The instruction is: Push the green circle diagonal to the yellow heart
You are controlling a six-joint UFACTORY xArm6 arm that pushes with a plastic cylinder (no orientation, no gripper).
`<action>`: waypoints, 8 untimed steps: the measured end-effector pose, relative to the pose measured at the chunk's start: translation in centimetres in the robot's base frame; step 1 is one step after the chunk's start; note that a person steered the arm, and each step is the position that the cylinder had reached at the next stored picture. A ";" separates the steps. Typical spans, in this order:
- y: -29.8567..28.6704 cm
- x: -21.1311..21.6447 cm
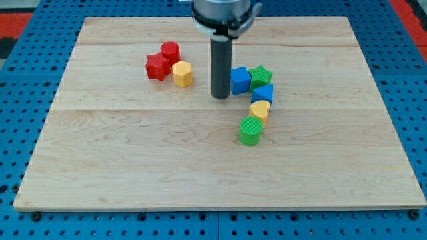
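- The green circle (250, 131) stood below the middle of the wooden board (133, 167), its top edge touching or just short of the yellow heart (260, 110), which sat at about one o'clock from it
- Above the heart a second blue block (263, 93) pressed against it, and at twelve o'clock from that came a green star (261, 75)
- A blue cube (240, 81) sat at nine o'clock from the star, touching it, so the five pieces made one crooked column
- The rod ended in my tip (221, 97), with no jaws to open or close and nothing held; it rested just at nine o'clock from the blue cube, whether touching I could not tell, and at about eleven o'clock from the green circle, apart from it
- The blue cube lay roughly between the tip and the heart
- Well off at nine o'clock from the tip stood a separate cluster: a red cylinder (171, 51), a red star-like block (157, 67) at seven o'clock from it, and a yellow hexagon (182, 74) at four o'clock from the cylinder, all huddled together
- The board was pale planks with visible seams, lying on a blue perforated base (20, 133)
- Red perforated patches (17, 20) showed at the view's top corners
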State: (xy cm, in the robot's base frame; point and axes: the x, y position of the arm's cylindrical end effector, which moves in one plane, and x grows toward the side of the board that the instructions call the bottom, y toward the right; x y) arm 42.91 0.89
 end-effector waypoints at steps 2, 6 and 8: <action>0.9 6.9; 3.5 6.4; 8.1 6.2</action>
State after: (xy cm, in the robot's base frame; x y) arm 49.09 9.01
